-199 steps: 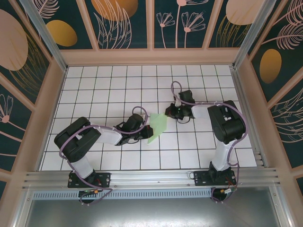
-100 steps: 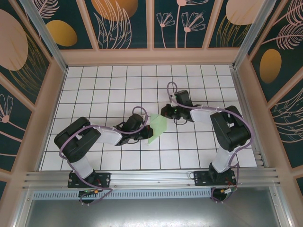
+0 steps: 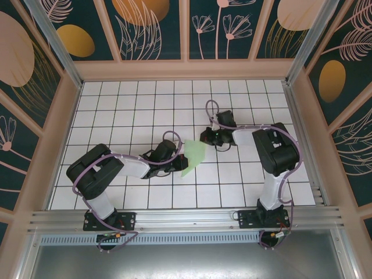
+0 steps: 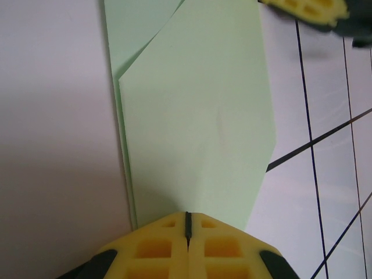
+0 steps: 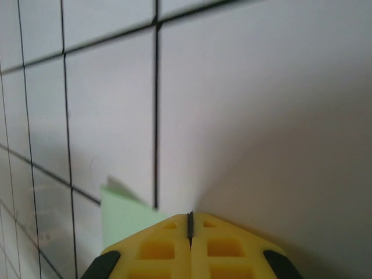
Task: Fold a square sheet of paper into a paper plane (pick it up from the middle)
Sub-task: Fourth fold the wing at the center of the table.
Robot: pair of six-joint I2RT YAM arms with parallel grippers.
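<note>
The pale green square sheet of paper (image 3: 193, 156) lies flat on the white grid table (image 3: 133, 110), folded lengthwise into a narrow, pointed paper plane shape. In the left wrist view the folded sheet (image 4: 197, 116) shows layered flaps and a slanted edge. My left gripper (image 3: 178, 163) is shut, its yellow tips (image 4: 187, 216) resting on the sheet's near edge. My right gripper (image 3: 204, 139) is shut too, its tips (image 5: 189, 215) down at the table beside the paper's far corner (image 5: 122, 215). A right fingertip (image 4: 308, 9) shows at the top of the left wrist view.
Both arms reach low toward the middle of the tiled floor. Wooden frame walls (image 3: 186, 70) with painted panels close the table in at the back and sides. A metal rail (image 3: 186, 218) runs along the near edge.
The right arm's elbow swung slightly and its gripper shifted a little near the paper's far corner. The left arm and the paper have stayed put.
</note>
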